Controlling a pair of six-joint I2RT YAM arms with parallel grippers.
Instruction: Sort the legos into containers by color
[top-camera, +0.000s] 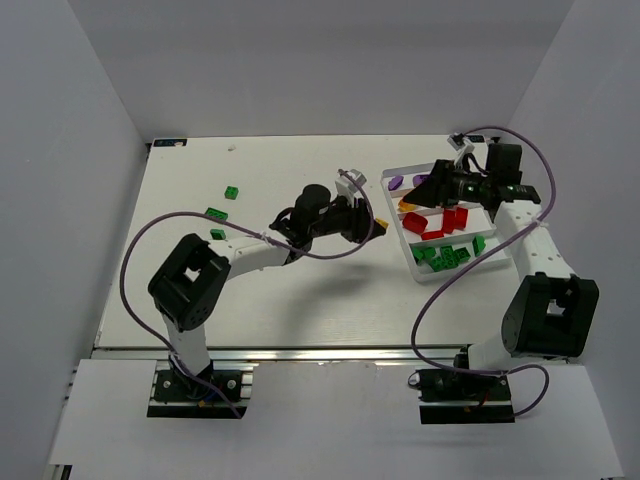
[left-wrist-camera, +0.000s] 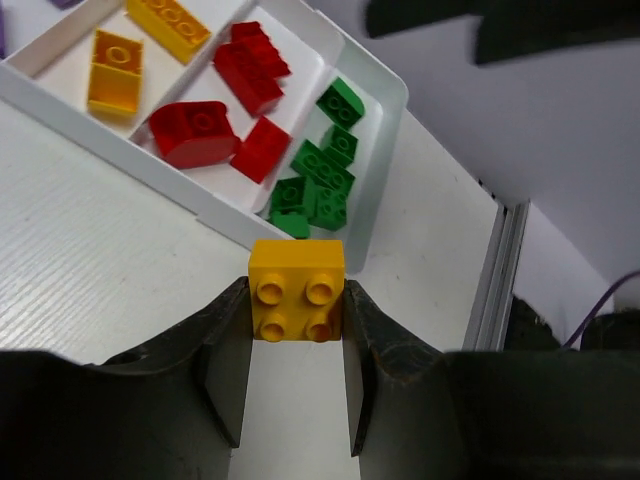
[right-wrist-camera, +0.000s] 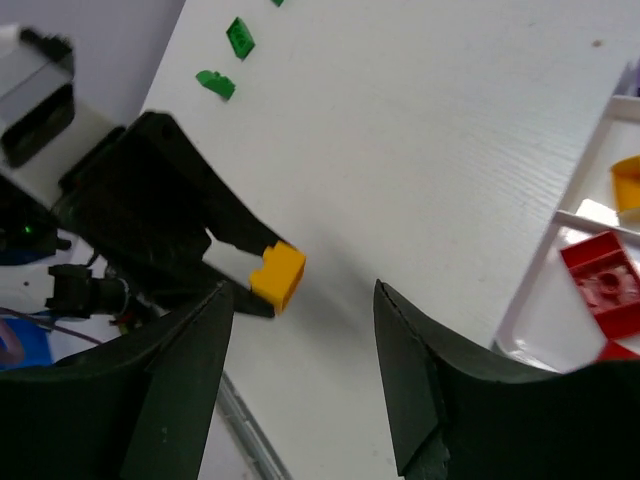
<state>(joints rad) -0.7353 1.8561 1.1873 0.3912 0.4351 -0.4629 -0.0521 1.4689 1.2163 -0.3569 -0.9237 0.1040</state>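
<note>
My left gripper (top-camera: 375, 225) (left-wrist-camera: 296, 290) is shut on a yellow four-stud lego (left-wrist-camera: 296, 290) (top-camera: 381, 224), held just left of the white tray (top-camera: 410, 255) (left-wrist-camera: 385, 150). The tray's containers hold purple pieces (top-camera: 395, 181) in the far one, yellow legos in the next one, red legos (left-wrist-camera: 195, 133) in the one after that and green legos (left-wrist-camera: 315, 180) in the near one. Above the tray's far end, my right gripper (top-camera: 432, 185) (right-wrist-camera: 303, 290) stands open and empty. Its wrist view shows the yellow lego (right-wrist-camera: 277, 275) in the left fingers.
Three green legos lie loose on the table's left part (top-camera: 231, 192) (top-camera: 215, 212) (top-camera: 217, 234); two of them show in the right wrist view (right-wrist-camera: 239, 37) (right-wrist-camera: 215, 83). The table's near edge has a metal rail (left-wrist-camera: 497, 290). White walls enclose the table.
</note>
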